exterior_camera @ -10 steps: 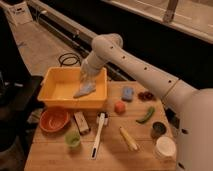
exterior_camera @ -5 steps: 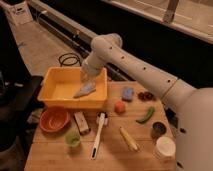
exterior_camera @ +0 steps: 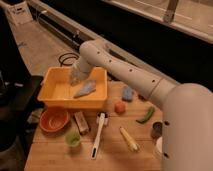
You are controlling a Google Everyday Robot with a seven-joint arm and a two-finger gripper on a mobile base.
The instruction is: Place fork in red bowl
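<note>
The red bowl (exterior_camera: 53, 119) sits empty at the front left of the wooden table, just in front of the yellow tub (exterior_camera: 57, 101). My gripper (exterior_camera: 78, 76) hangs over the tub's middle at the end of the white arm, shut. A pale grey-blue thing (exterior_camera: 85, 89) lies in the tub right below and beside it. I cannot tell whether the gripper touches or holds it. The fork is hidden; I make out no slim metal piece anywhere.
On the table are a green cup (exterior_camera: 73, 138), a brown block (exterior_camera: 81, 121), a white-handled brush (exterior_camera: 98, 136), a yellow corn-like stick (exterior_camera: 129, 139), an orange-red ball (exterior_camera: 119, 107), a blue lump (exterior_camera: 127, 93), a green pepper (exterior_camera: 146, 115) and a dark cup (exterior_camera: 157, 129).
</note>
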